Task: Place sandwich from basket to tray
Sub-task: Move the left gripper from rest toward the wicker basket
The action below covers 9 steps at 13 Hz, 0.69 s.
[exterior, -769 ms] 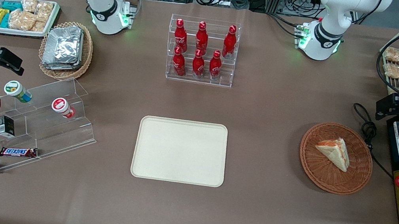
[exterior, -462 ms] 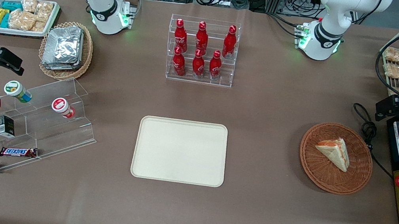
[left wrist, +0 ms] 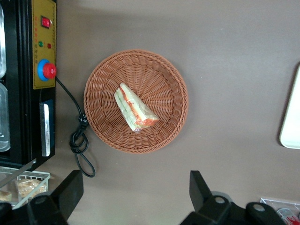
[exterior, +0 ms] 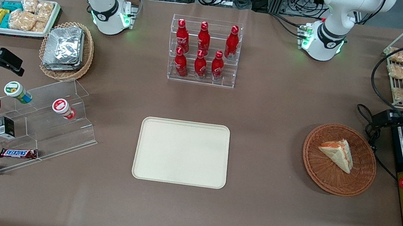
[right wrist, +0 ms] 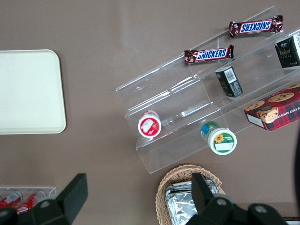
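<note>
Currently the triangular clear-wrapped white-bread sandwich point(exterior: 337, 154) point(left wrist: 135, 108) lies inside the round reddish-brown wicker basket point(exterior: 361, 176) point(left wrist: 165, 79) near the desk's working-arm edge. Well apart, mid-desk, sits the cream rectangular plastic tray point(exterior: 182, 152). Above the basket hangs the gripper point(left wrist: 136, 194), fingers spread wide, holding nothing.

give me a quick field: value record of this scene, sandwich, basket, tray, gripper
sandwich: wrapped triangular wedge, lying in the basket, not held
basket: round reddish-brown wicker, toward the working arm's end of the table
tray: cream rectangle, nothing on it, mid-table
gripper: left arm's gripper open, above the table beside the basket, touching nothing
bottles: red bottles in a clear rack, farther from the front camera than the tray
task state: sandwich not yet picked up
</note>
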Motion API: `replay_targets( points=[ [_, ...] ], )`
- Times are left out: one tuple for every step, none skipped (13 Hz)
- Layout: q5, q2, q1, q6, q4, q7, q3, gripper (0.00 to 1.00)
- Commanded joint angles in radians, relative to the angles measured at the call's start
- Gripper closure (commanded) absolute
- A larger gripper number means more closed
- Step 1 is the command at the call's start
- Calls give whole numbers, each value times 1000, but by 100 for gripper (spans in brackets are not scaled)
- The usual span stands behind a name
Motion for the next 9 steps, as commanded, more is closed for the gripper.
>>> replay_targets(
  points=[
    [-2,-13,5,87,-99,-97,23,0],
    [4,-8,5,122,-129,-137,26,0],
    [4,-13,5,170,-168,-170,26,0],
    [4,-20,14,211,-216,-182,28,0],
    [6,-23,24,250,-247,-211,28,0],
    [6,-23,25,293,-282,-236,28,0],
    [6,-26,26,342,-323,-254,28,0],
    [6,-34,37,395,-371,-286,28,0],
    [6,-40,50,457,-421,-317,28,0]
  ],
)
